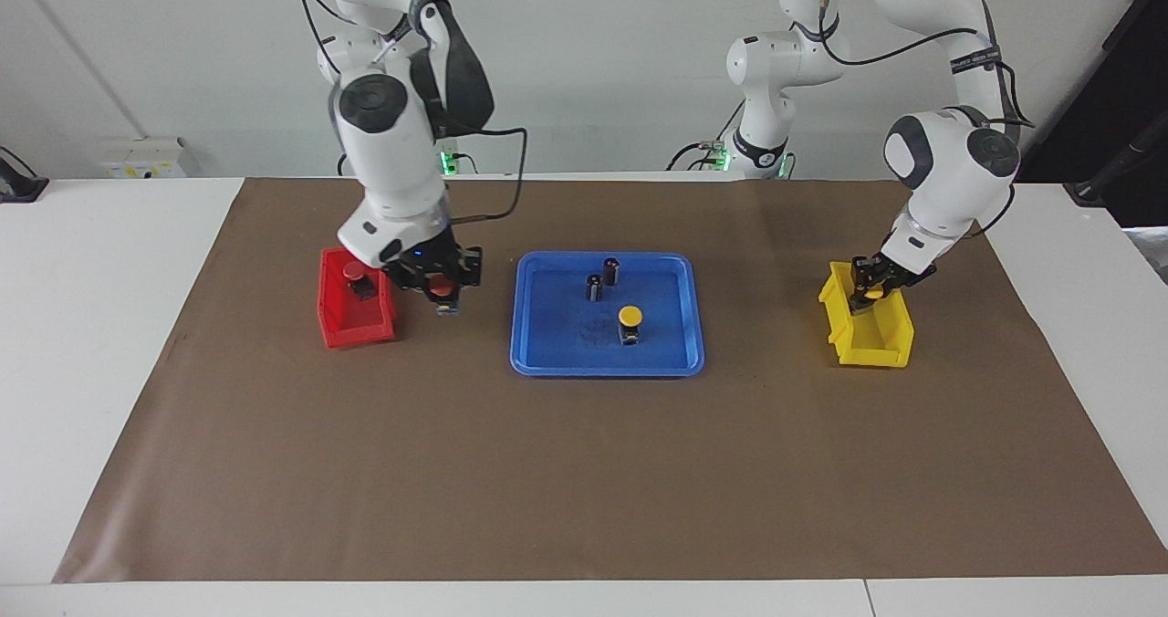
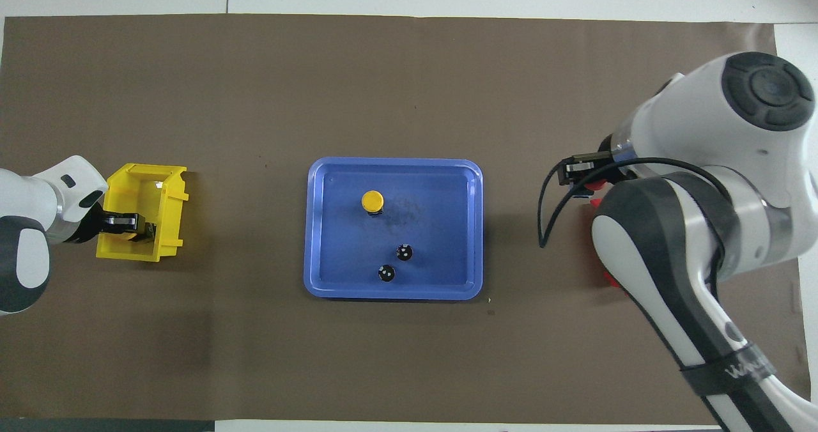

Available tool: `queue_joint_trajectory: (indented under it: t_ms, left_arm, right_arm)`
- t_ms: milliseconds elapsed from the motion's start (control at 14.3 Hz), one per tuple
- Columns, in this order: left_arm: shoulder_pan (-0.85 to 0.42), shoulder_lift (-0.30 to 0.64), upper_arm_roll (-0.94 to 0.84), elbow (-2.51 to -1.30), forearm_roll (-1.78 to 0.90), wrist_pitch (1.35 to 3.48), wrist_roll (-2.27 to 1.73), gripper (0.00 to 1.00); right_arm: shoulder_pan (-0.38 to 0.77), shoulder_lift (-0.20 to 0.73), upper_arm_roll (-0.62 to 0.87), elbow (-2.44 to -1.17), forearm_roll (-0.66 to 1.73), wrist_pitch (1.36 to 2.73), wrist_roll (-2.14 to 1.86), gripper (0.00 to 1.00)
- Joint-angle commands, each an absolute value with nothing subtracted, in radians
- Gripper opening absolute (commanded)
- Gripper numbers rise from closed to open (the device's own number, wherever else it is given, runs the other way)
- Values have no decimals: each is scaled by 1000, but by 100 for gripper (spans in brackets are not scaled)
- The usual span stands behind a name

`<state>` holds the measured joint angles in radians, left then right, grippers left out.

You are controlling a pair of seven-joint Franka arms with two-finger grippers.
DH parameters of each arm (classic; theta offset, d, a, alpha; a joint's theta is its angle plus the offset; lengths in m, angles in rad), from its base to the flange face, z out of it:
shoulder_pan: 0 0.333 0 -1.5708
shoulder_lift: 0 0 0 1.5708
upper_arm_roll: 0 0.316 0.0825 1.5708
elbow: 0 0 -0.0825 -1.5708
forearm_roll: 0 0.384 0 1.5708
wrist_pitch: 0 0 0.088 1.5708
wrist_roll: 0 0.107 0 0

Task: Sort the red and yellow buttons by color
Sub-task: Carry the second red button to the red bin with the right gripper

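Red and yellow buttons, small push-button switches with round domed caps on short black bodies, are spread over three places. One red-capped button [image 1: 354,276] lies inside the small red plastic bin [image 1: 351,329] toward the right arm's end of the table. A second red-capped button [image 1: 443,289] is clamped between the closed fingers of the right gripper [image 1: 441,290], up in the air just beside that bin's wall, over the brown paper mat [image 1: 584,471] between the bin and the blue tray. In the overhead view the right arm's bulk covers nearly all of the red bin, so only slivers of red show past it.

One yellow-capped button [image 1: 630,317] stands upright on the flat blue plastic tray [image 1: 680,361] at the middle of the mat; from above it is seen at [image 2: 372,200]. Two small dark cylinders without coloured caps [image 1: 602,279] stand on the same tray, nearer to the robots than that button and close to each other, apart from it. Nothing blocks the way down to the tray from above.

The other yellow-capped button [image 1: 873,293] is pinched in the closed fingers of the left gripper [image 1: 869,290], which hangs in the mouth of the small yellow plastic bin [image 1: 881,348] toward the left arm's end of the table, at the end of the bin nearer to the robots. Whether that button touches the bin's floor cannot be told. The mat lies on a white table [image 1: 91,325].
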<state>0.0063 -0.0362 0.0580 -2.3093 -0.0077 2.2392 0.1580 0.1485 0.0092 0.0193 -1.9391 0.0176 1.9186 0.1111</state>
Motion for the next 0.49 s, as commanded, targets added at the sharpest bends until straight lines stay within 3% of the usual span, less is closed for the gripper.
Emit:
queue_joint_trajectory:
  t_ms: [0, 279, 418]
  left_arm:
    - [2, -52, 60, -2338, -14, 2264, 167, 40]
    - [0, -51, 57, -2333, -14, 2264, 164, 57]
    - [0, -49, 55, -2329, -14, 2258, 161, 60]
  right_arm:
    - [23, -66, 37, -2088, 32, 1968, -30, 19]
    - [-29, -89, 37, -2187, 32, 2107, -89, 19]
    - [-58, -84, 37, -2223, 32, 2141, -109, 19]
